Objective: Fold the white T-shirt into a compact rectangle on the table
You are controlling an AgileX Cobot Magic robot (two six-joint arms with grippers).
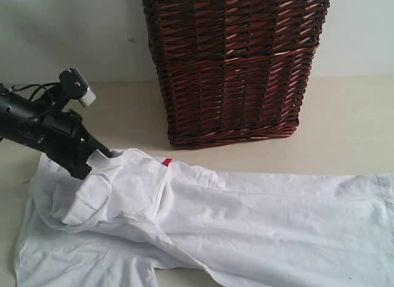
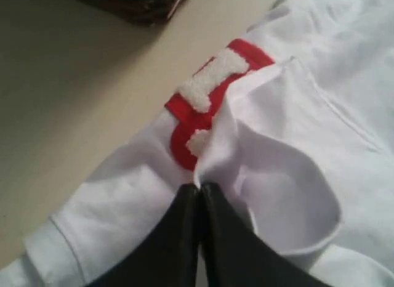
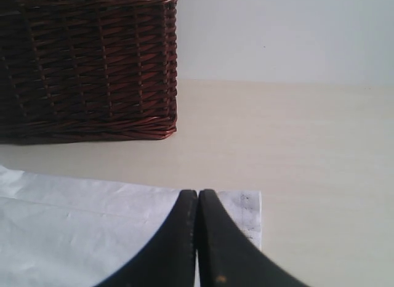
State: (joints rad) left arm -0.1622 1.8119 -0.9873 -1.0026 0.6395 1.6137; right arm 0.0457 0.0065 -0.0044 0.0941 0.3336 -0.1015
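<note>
The white T-shirt [image 1: 246, 219] lies spread across the table [image 1: 351, 121], its body stretching to the right edge of the exterior view. My left gripper [image 1: 93, 161] is shut on a raised fold of the shirt at the left end. In the left wrist view the cloth [image 2: 295, 145] puckers right at the gripper [image 2: 198, 187], beside the red-outlined fluffy letters [image 2: 209, 84]. A speck of red [image 1: 166, 162] shows in the exterior view. My right gripper [image 3: 197, 192] is shut and held well above the table; no cloth shows between its fingers. It is outside the exterior view.
A tall dark brown wicker basket [image 1: 234, 65] stands behind the shirt at the middle back, close to the cloth's far edge. It also shows as the basket [image 3: 86, 65] ahead of my right gripper. Bare table [image 3: 308, 145] lies right of it.
</note>
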